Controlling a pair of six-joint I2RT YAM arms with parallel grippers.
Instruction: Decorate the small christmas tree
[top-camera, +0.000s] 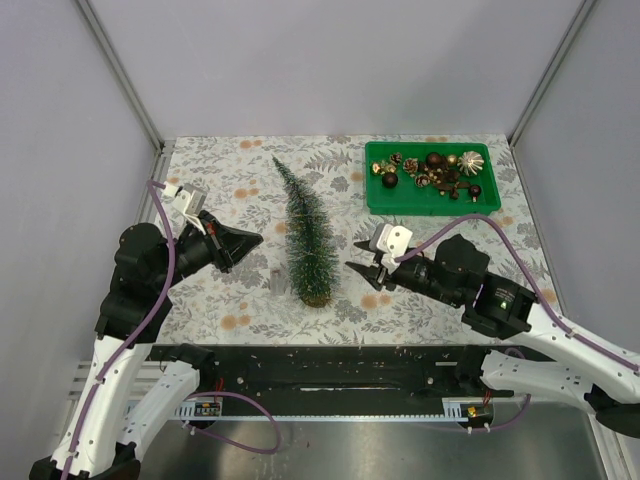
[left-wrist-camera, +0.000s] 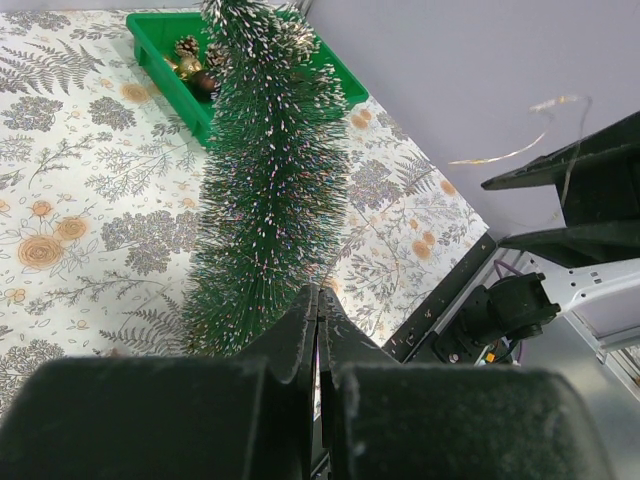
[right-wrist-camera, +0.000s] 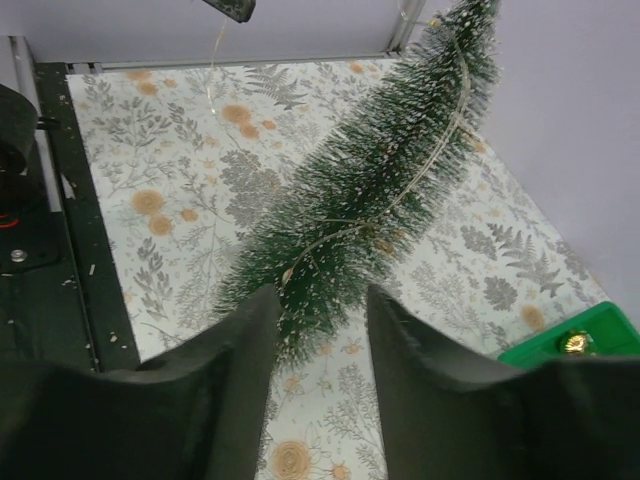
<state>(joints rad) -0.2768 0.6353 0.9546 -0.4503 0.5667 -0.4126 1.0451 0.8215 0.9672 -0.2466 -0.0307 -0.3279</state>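
We see the flower-patterned table (top-camera: 240, 300) filling the middle of the top view. The small christmas tree (top-camera: 305, 235) stands near its centre, base toward the lower edge and tip toward the top. The green tray (top-camera: 430, 207) sits in the upper right, holding ornaments (top-camera: 440, 170). Left of the tree, the left gripper (top-camera: 255, 240) has its fingers pressed together. Near the tree's base on the right, the right gripper (top-camera: 352, 254) has its fingers apart. A thin wire (right-wrist-camera: 400, 195) trails along the bristles.
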